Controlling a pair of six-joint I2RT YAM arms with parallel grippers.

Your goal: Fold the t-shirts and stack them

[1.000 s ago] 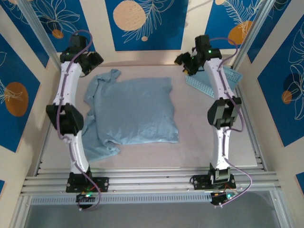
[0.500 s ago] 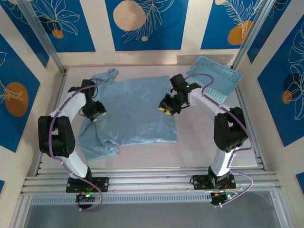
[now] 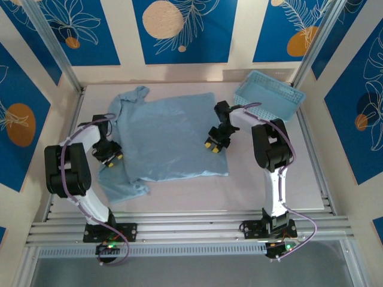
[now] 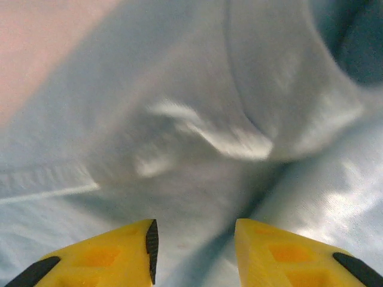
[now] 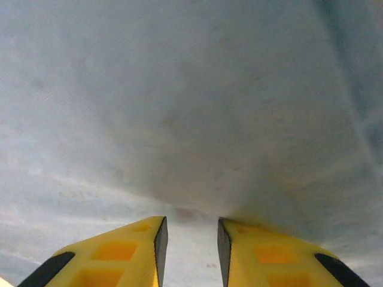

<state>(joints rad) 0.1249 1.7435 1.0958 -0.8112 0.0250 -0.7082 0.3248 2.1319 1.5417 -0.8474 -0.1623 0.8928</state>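
A light blue t-shirt (image 3: 167, 134) lies spread flat on the table, its sleeve and collar bunched at the back left. My left gripper (image 3: 109, 156) is down on the shirt's left edge. In the left wrist view its yellow fingertips (image 4: 194, 230) stand a moderate gap apart with wrinkled t-shirt (image 4: 197, 119) cloth between and ahead of them. My right gripper (image 3: 214, 145) presses on the shirt near its right edge. Its fingertips (image 5: 191, 222) show a narrower gap, with smooth t-shirt (image 5: 191, 89) cloth lying in it.
A light blue lattice basket (image 3: 269, 98) sits at the back right corner, just beyond the right arm. Bare table runs along the front of the shirt and at the right. Frame posts stand at both back corners.
Both arms came down from the back of the table onto the shirt's left and right sides. Both pairs of jaws narrowed. The shirt's right edge shifted slightly.
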